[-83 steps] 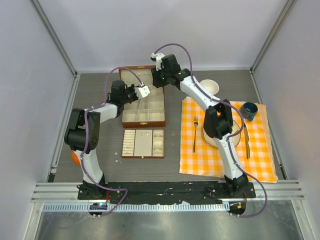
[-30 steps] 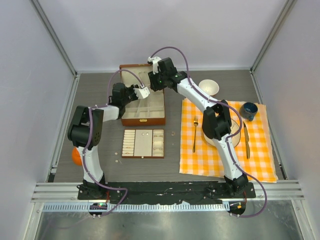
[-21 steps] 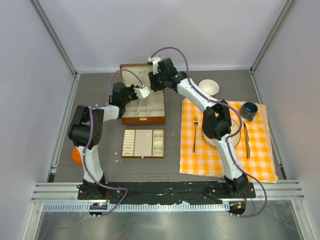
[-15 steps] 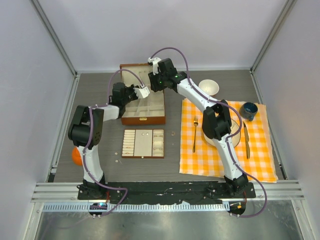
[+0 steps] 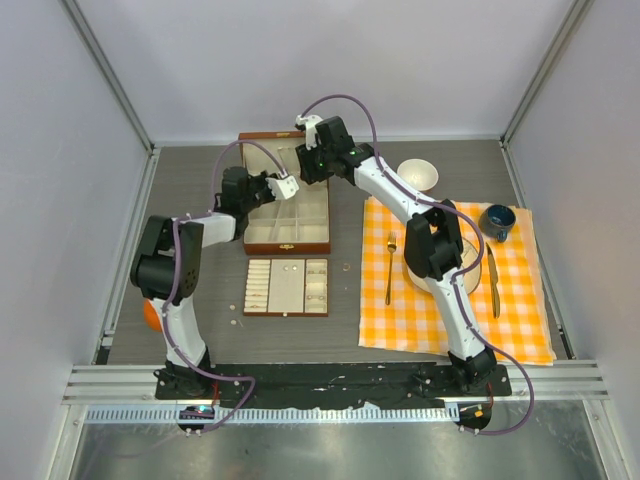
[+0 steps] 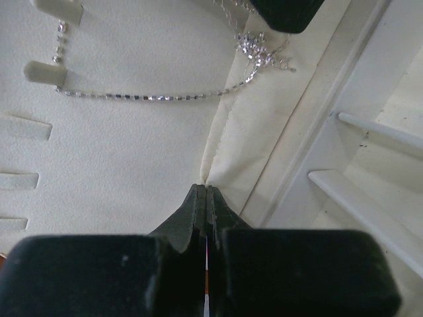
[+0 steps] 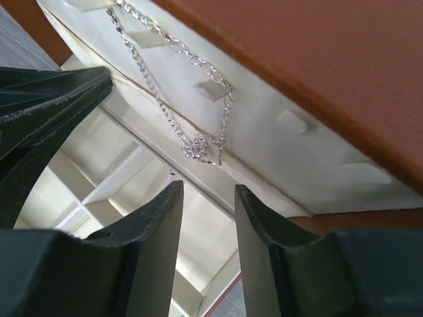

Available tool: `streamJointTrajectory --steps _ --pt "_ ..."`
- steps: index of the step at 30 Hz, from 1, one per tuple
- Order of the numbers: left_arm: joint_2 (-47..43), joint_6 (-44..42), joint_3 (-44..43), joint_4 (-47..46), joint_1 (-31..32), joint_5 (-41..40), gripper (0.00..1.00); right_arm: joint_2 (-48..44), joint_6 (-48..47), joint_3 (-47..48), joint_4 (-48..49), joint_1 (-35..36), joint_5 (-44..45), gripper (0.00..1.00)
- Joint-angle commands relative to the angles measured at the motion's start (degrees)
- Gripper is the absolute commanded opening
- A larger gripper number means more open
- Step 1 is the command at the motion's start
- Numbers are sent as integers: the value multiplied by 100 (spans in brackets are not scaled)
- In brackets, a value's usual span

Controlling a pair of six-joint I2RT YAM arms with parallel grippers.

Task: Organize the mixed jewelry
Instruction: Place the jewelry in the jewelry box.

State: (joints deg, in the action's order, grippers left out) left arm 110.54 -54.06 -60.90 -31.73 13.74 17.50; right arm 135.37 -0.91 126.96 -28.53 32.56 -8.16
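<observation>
A thin silvery chain necklace [image 6: 152, 97] hangs across the cream lining of the brown wooden box's open lid [image 7: 330, 66], its sparkly cluster [image 7: 198, 148] low by the hinge. My left gripper [image 6: 206, 188] is shut, its tips pressed against a fold in the lining below the chain. My right gripper [image 7: 207, 191] is open just under the cluster, touching nothing. From above, both grippers meet over the box [image 5: 288, 240]: left gripper [image 5: 287, 185], right gripper [image 5: 303, 163]. A small ring [image 5: 346, 267] and tiny bits [image 5: 233, 322] lie on the table by the cream-lined tray [image 5: 288, 295].
An orange checked cloth [image 5: 450, 300] on the right carries a gold fork [image 5: 389, 268], a knife [image 5: 492, 280] and a blue cup [image 5: 497, 220]. A white bowl [image 5: 418, 174] sits behind it. An orange object [image 5: 150, 315] lies by the left arm's base.
My left gripper's jaws have closed, and the left arm's elbow has shifted slightly left. The right gripper stays by the lid, barely moved.
</observation>
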Motion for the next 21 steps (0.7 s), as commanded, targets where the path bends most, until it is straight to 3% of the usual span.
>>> streamJointTrajectory --steps 1,10,20,21 --pt "-287 177 70 0 50 465 0 -389 82 268 182 31 -106 45" --pt "-454 265 158 17 50 579 0 -283 47 330 199 102 25 52" --pt "-630 282 211 -36 32 404 0 -257 -173 374 190 304 526 53" --pt "-639 300 193 -27 15 378 7 -283 -182 348 182 313 579 53"
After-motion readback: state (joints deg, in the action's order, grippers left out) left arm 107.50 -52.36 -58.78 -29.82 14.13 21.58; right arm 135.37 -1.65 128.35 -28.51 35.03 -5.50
